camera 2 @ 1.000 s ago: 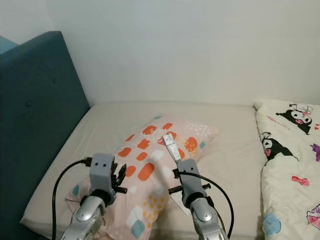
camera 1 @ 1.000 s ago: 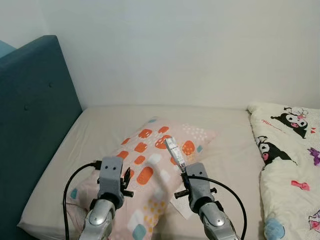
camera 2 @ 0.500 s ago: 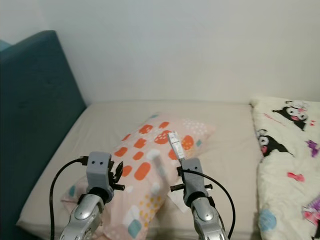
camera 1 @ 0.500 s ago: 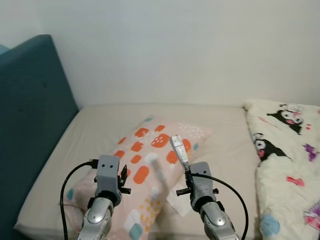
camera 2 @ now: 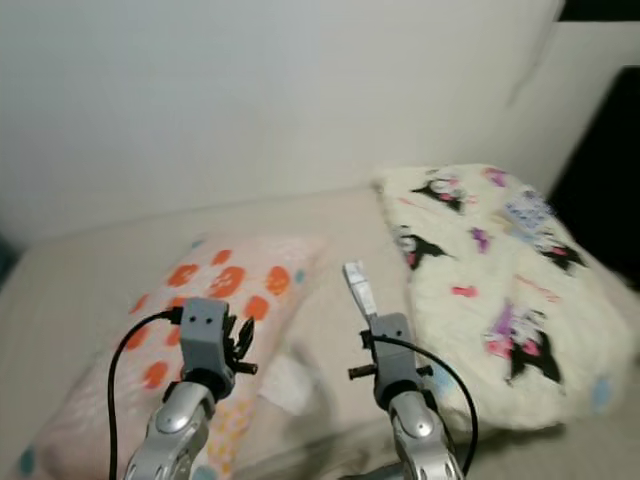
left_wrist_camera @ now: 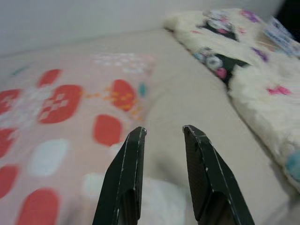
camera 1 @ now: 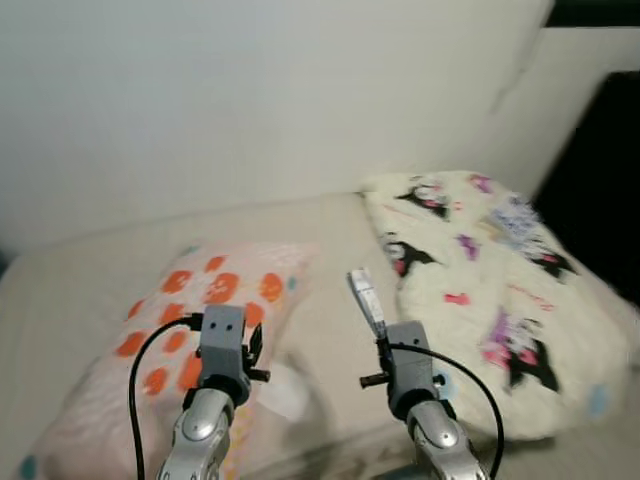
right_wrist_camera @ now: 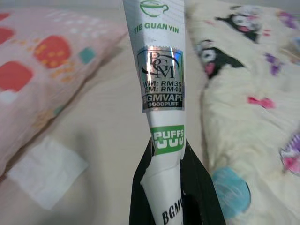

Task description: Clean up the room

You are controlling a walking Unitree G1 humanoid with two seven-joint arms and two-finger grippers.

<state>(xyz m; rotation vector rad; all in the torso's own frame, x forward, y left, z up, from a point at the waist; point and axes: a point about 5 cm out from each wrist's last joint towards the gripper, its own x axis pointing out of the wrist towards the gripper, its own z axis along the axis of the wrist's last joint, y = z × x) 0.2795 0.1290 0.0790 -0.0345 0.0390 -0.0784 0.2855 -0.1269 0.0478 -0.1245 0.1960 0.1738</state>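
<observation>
My right gripper is shut on a narrow white packet printed with green and silver labels. The packet stands upright out of the fingers, above the beige bed sheet. My left gripper is open with nothing between its fingers. It hangs over the near edge of a pink pillow with orange and white patches. A white tissue lies flat on the sheet beside the pillow, below and between both grippers.
A fluffy white blanket with cartoon characters is heaped on the right side of the bed. A plain white wall runs behind the bed. At the far right is a dark piece of furniture.
The camera has swung to the right: the blue headboard has left the picture and the blanket has come toward the middle. Both grippers have turned with the camera, and the packet stays held.
</observation>
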